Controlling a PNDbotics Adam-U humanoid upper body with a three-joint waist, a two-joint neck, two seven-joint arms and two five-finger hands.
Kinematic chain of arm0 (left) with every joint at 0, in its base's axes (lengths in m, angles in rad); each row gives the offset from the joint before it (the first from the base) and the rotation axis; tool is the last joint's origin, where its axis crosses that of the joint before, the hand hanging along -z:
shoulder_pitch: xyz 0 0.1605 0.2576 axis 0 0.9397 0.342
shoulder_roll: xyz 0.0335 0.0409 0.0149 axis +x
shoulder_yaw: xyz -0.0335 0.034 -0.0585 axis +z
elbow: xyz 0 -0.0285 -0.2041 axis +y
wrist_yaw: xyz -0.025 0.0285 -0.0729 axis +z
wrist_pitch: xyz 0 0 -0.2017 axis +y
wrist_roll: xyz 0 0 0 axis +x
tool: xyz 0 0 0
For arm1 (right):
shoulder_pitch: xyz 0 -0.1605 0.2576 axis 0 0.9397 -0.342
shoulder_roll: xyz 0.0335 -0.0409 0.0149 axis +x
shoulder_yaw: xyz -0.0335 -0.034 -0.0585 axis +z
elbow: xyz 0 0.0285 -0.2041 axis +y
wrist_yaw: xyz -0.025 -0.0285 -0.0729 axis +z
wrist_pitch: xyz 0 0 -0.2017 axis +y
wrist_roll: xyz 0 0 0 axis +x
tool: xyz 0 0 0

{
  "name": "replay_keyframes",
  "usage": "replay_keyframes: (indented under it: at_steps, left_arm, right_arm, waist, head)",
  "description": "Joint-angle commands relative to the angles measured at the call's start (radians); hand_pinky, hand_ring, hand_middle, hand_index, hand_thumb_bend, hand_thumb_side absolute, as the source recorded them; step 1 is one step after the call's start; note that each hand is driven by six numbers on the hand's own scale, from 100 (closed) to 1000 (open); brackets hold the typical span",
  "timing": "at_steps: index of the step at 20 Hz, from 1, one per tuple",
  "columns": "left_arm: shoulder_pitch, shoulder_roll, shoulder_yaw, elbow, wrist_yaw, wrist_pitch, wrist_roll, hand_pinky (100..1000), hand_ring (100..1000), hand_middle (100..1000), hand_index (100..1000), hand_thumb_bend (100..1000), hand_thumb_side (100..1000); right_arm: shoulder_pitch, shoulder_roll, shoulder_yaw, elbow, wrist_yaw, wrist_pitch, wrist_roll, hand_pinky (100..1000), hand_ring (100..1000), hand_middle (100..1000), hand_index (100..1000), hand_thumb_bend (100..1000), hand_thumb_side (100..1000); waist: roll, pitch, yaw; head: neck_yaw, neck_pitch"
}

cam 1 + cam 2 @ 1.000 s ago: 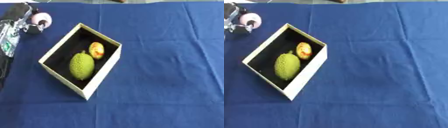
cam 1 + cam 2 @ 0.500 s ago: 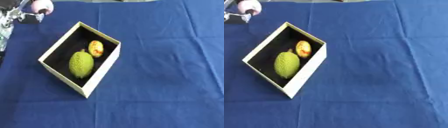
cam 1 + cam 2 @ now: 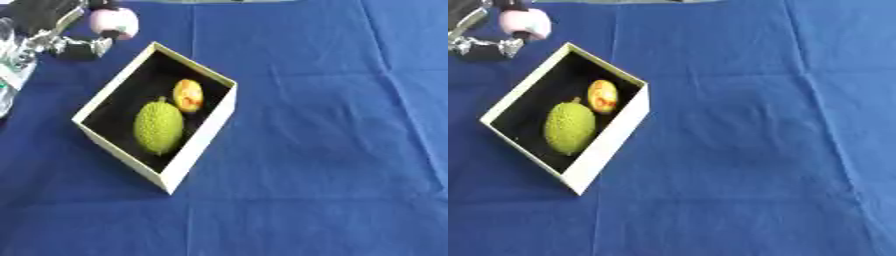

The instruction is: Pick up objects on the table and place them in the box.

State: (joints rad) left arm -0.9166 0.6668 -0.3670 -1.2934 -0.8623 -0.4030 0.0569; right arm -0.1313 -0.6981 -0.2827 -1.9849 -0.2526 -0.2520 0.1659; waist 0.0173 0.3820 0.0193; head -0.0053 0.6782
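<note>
At the upper left corner, the left robot hand point(image 3: 74, 37) came in from the view's left edge, black with silver joints, its fingers curled round a small, smooth, rounded pink object point(image 3: 115, 22); the object was held in the air just beyond the far corner of the box, above the cloth and apart from it; what kind of thing it was could not be told. The right robot hand showed in neither view.

Right of the hand, the box point(image 3: 198, 150) sat on the counter, an open rectangular tray with pale cream walls and a dark, black inside; it lay askew, its long axis running from the near left toward the far right. Inside it lay a green fruit point(image 3: 158, 127), oval with a bumpy, pebbled skin and a small stem at its far end; its long axis ran roughly near to far, along the box's length. Just beyond it, toward the far right wall, lay a smaller yellow and orange-red fruit point(image 3: 188, 95), smooth and egg-shaped, its long axis also near to far; the two fruits lay close together, and whether they touched could not be told.

The counter was covered by a blue cloth point(image 3: 332, 150), matte and soft, with faint fold creases crossing it to the right of the box.
</note>
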Motion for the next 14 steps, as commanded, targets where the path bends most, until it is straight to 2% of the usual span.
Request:
replay_keyframes:
  at_steps: [1, 4, 6, 9, 14]
  left_arm:
    - [0.016, 0.068, -0.014, -0.091, 0.051, -0.049, -0.032, 581, 525, 464, 643, 100, 100]
    - [0.069, 0.102, -0.016, -0.164, 0.096, -0.093, -0.077, 576, 523, 463, 641, 100, 100]
    - [0.104, 0.122, -0.021, -0.212, 0.125, -0.095, -0.107, 575, 524, 464, 641, 100, 100]
    - [0.141, 0.138, -0.027, -0.287, 0.154, -0.058, -0.154, 574, 525, 466, 642, 100, 100]
    - [0.151, 0.129, -0.032, -0.392, 0.238, 0.046, -0.372, 578, 530, 472, 648, 100, 100]
  right_arm:
    - [-0.008, -0.038, -0.008, -0.015, -0.008, -0.006, 0.001, 916, 862, 405, 735, 100, 519]
    - [-0.011, -0.037, -0.008, -0.015, -0.011, -0.008, 0.002, 916, 862, 405, 735, 100, 519]
    - [-0.013, -0.036, -0.007, -0.015, -0.012, -0.009, 0.003, 916, 861, 405, 735, 100, 519]
    - [-0.017, -0.036, -0.006, -0.015, -0.016, -0.012, 0.004, 916, 861, 405, 735, 100, 520]
    - [-0.018, -0.033, -0.005, -0.015, -0.018, -0.016, 0.007, 916, 861, 404, 735, 100, 519]
  waist:
    - [-0.001, -0.024, 0.000]
    - [-0.003, -0.022, 0.001]
    - [-0.004, -0.020, 0.000]
    - [-0.007, -0.019, -0.001]
    - [-0.010, -0.018, -0.003]
  head:
    - [-0.003, 0.006]
    - [-0.001, 0.003]
    - [-0.001, 0.002]
    - [-0.007, 0.004]
    - [-0.004, 0.006]
